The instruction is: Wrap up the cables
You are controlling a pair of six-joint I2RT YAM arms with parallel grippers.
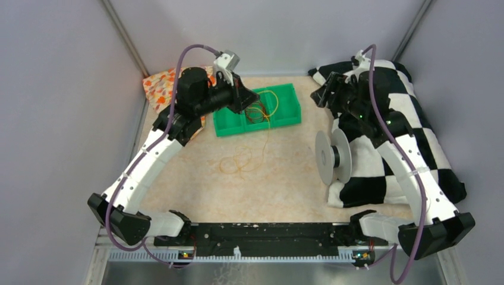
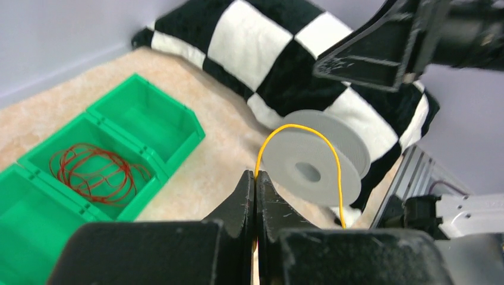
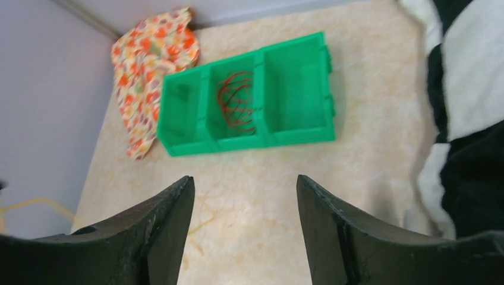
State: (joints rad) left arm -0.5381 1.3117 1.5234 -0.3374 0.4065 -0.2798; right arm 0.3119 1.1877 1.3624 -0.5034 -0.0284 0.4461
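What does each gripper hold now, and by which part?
The left gripper pinches the thin yellow wire at one spot of its strand; the right gripper is open, holding nothing.

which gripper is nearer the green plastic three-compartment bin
Left. The left gripper, pinching yellow wire, hangs over the green bin's left half; the right gripper is off its right end.

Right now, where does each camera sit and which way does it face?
Top external: above and behind the robot, looking down on the beige table; left arm and right arm show.
Left wrist: on the left gripper, shut on the thin yellow wire, facing the grey plastic spool and black-and-white checkered cloth; right arm top right.
Right wrist: on the open right gripper, looking down at the green three-compartment plastic bin.
Shared: both wrist views show the bin's red wire coil.
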